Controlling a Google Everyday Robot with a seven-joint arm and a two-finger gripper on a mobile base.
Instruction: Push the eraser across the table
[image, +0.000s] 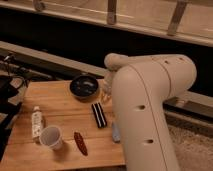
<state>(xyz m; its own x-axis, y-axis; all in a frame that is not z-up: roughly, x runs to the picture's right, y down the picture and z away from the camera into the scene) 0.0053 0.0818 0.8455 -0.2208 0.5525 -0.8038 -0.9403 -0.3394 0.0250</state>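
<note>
The eraser (99, 114), a small black block with two pale stripes along its length, lies on the light-brown wood table (60, 105), right of the middle. My gripper (105, 94) hangs from the big white arm (150, 100) just beyond the eraser's far end, beside the black bowl. It is largely hidden by the arm, and I cannot tell whether it touches the eraser.
A black bowl (84, 86) sits at the table's far side. A white bottle (36, 122) lies at the left, with a white cup (51, 137) and a dark red oval thing (80, 143) near the front. A blue-grey pad (116, 132) lies against the arm.
</note>
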